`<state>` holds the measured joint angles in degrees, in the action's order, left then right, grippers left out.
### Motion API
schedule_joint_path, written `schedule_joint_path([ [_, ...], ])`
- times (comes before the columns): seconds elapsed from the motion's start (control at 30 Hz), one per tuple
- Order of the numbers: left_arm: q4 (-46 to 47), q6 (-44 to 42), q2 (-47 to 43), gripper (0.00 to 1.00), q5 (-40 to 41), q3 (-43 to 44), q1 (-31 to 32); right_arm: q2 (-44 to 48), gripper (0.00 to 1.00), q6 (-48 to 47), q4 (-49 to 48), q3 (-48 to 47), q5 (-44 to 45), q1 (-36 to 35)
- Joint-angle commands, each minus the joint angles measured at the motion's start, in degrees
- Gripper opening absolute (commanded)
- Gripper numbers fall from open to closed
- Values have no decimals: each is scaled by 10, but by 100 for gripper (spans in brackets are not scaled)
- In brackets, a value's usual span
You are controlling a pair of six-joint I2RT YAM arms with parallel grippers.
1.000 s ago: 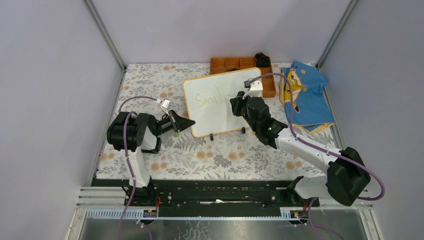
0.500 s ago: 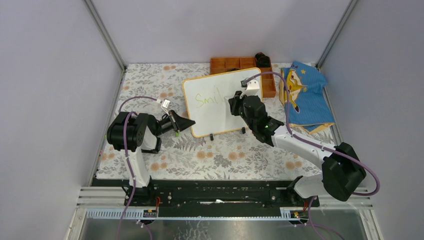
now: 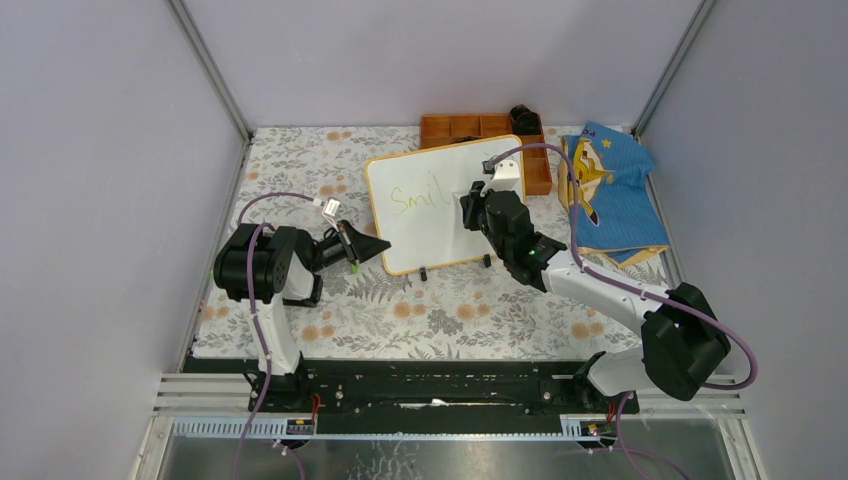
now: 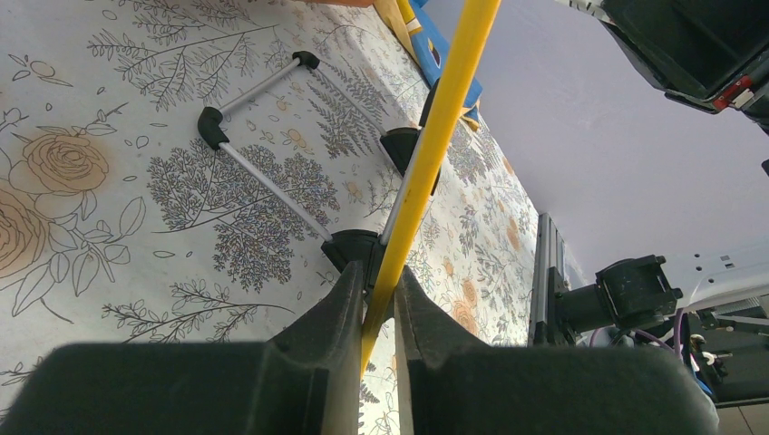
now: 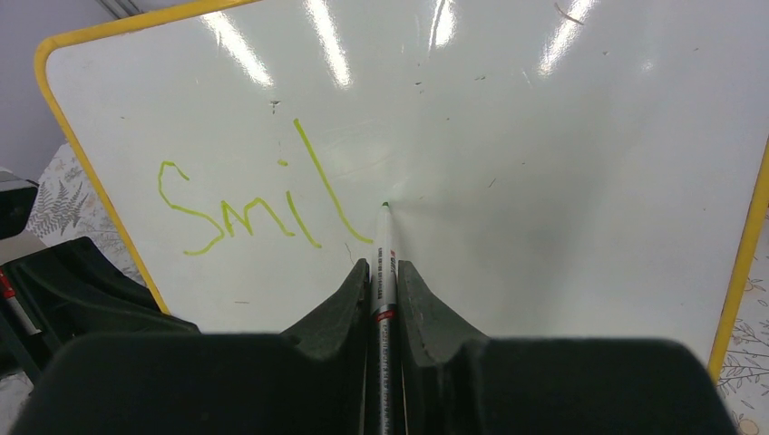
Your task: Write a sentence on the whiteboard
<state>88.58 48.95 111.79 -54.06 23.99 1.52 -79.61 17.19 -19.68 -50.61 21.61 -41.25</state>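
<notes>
Lilac walls (image 3: 100, 150) — floral tablecloth (image 3: 450, 320)

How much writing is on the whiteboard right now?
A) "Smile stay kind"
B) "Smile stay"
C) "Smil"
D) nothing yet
C: the right wrist view shows only the yellow-green letters "Smil" on the whiteboard, with the marker tip just right of the l.

I see a floral mat (image 3: 400, 310) under everything. Orange tray (image 3: 460, 127) w/ compartments sits at far edge, small black obj (image 3: 525, 117) at its back-right corner, can't ID it. Blue cloth (image 3: 615, 190) w/ yellow star print lies just right of tray.
</notes>
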Motion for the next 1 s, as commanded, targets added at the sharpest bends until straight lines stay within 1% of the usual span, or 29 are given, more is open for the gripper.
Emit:
schedule_joint_path([
  [0.0, -20, -20, 10, 0, 33, -1, 1, -6, 0, -8, -9, -20, 27, 8],
  [0.63, -23, -22, 9, 0, 34, -1, 1, 3, 0, -14, 1, -29, 67, 11],
  [0.97, -23, -22, 10, 0, 34, -1, 2, -7, 0, -19, -6, -44, 50, 11],
])
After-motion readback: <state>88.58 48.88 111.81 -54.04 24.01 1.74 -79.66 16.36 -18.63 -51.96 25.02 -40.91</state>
